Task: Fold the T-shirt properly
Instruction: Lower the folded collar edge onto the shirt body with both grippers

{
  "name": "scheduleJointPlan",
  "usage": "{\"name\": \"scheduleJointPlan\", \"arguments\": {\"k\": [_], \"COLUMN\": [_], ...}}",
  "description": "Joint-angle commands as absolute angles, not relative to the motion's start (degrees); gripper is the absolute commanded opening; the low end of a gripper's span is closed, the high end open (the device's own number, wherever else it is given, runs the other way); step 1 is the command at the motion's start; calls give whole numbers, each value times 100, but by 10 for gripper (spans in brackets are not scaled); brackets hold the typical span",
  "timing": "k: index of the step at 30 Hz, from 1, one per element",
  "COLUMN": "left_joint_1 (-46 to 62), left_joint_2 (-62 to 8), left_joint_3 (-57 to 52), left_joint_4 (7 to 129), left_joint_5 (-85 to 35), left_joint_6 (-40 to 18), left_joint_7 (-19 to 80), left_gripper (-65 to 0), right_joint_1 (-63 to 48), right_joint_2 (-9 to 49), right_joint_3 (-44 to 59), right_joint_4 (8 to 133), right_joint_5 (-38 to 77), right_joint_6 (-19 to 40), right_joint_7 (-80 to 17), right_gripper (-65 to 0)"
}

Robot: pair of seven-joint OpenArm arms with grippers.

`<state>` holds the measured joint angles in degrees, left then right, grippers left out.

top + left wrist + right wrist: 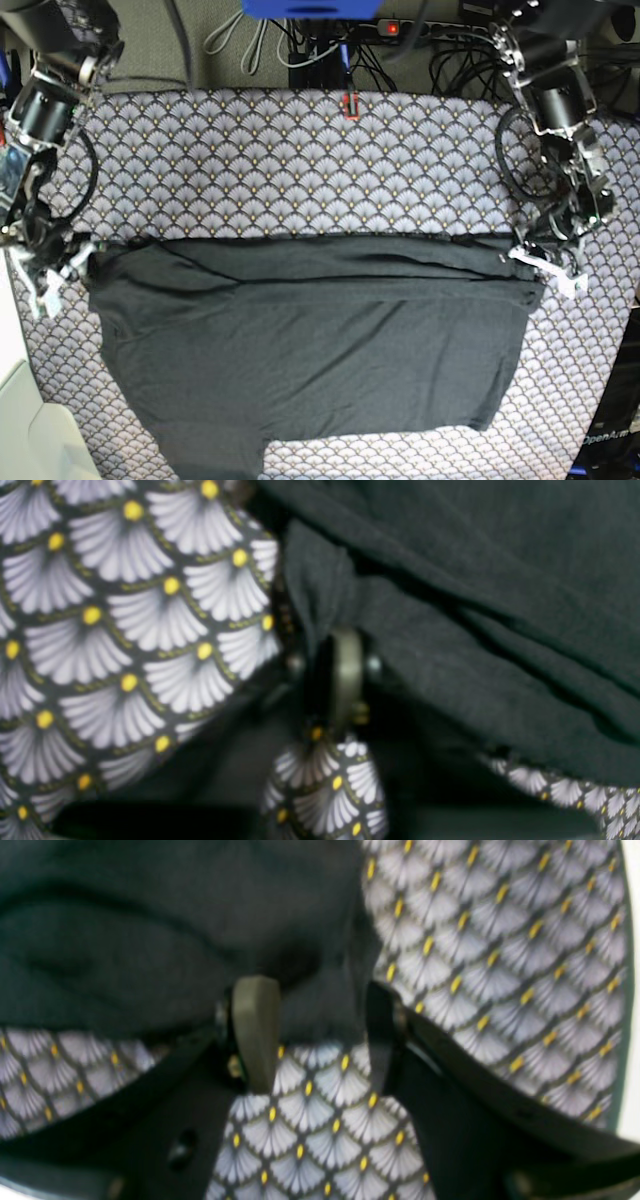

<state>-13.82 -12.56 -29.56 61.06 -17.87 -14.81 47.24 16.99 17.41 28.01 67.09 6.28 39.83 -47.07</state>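
The dark charcoal T-shirt point(310, 350) lies spread on the fan-patterned tablecloth point(300, 160), its top edge folded over into a straight band. My left gripper point(528, 262) sits at the shirt's right end of that band. In the left wrist view the left gripper point(336, 680) is shut on a bunched pinch of the T-shirt point(500, 605). My right gripper point(82, 258) is at the band's left end. In the right wrist view the right gripper point(317, 1005) stands open, its fingers point(255, 1030) straddling the T-shirt's point(125, 940) corner.
Cables and a power strip point(400, 25) run behind the table's far edge. A white surface point(30, 420) borders the table at lower left. The patterned cloth shows bare above the shirt and in strips beside it.
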Motion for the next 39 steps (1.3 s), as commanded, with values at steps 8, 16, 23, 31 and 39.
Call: {"name": "scheduleJointPlan", "arguments": {"k": [8,16,23,31,39], "left_joint_1": [-1437,-1191,-1059,-963,-954], "left_joint_2": [-1314,-1314,-1464,-1552,-1587], "left_joint_3": [-2949,-2967,-2985,-2993,-2993], "left_joint_4": [6141,6185,6202,6237,6281], "left_joint_5": [-1789,-1789,-1824,-1824,-1833], "left_joint_6": [-1490,-1490,-1490,-1490,-1490], "left_joint_7": [4831,4831,4831,4831,4831], "left_gripper": [-628,-628,-628,-628,-628], "right_joint_1": [1560,1464,1701,1771,1815], "right_joint_2": [1727,1710,1833,1965,2018], "right_joint_3": [2826,2782,2791,2818,2818], "right_joint_4": [6791,6624,5991,5982,5982], "right_joint_5": [699,699,699,716,716], "right_joint_6": [4000,4000,4000,4000,4000], "right_joint_7": [-4532,-4145,-4013,-3899,-3890], "right_gripper": [-355,-355,-355,-355,-355]}}
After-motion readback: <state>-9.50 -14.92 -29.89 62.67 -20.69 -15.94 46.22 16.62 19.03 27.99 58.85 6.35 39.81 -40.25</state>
